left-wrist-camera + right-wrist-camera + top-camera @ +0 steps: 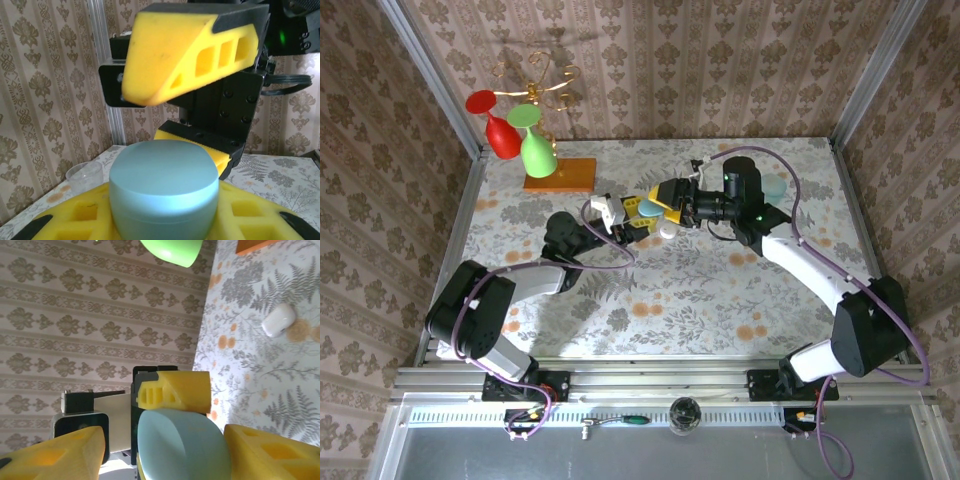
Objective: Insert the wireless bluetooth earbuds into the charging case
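Left wrist view: the left pincer (pixel 165 210) clamps the smooth, light-blue, oval charging case (pixel 164 182) between its yellow fingers (pixel 75 217). Just beyond, the right pincer (pixel 145 116) stands agape, one finger above the case. Left arm (pixel 520 282) and right arm (pixel 812 262) stretch to meet over the floral table (pixel 280 175).

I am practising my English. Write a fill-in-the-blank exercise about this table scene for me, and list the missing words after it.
1. The lid of the light-blue case is ____.
2. The small white item lies on the ____.
3. The flat base of the glass stand is ____ in colour.
4. The jaws of the right gripper stand ____ around the case.
Missing words: closed; table; orange; open.
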`<move>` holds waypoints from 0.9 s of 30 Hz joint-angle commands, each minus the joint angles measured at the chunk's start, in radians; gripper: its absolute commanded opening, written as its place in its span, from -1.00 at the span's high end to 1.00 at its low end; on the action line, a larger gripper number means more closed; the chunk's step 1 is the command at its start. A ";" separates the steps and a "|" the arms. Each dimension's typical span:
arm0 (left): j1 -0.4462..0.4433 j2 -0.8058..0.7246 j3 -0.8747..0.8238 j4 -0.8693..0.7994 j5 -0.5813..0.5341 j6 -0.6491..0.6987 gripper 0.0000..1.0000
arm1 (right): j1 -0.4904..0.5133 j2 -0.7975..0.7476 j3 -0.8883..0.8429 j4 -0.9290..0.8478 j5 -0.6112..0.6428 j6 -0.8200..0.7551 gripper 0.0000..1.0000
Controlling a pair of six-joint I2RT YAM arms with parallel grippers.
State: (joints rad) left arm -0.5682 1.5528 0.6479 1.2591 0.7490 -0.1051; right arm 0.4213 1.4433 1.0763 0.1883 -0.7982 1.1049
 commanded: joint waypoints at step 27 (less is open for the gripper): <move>0.039 -0.057 -0.051 -0.177 0.009 0.072 -0.62 | -0.103 -0.059 -0.202 0.067 0.164 -0.040 0.69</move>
State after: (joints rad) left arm -0.5293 1.5368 0.6155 1.1717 0.7334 -0.0784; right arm 0.3271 1.3918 0.9104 0.2783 -0.6865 1.1091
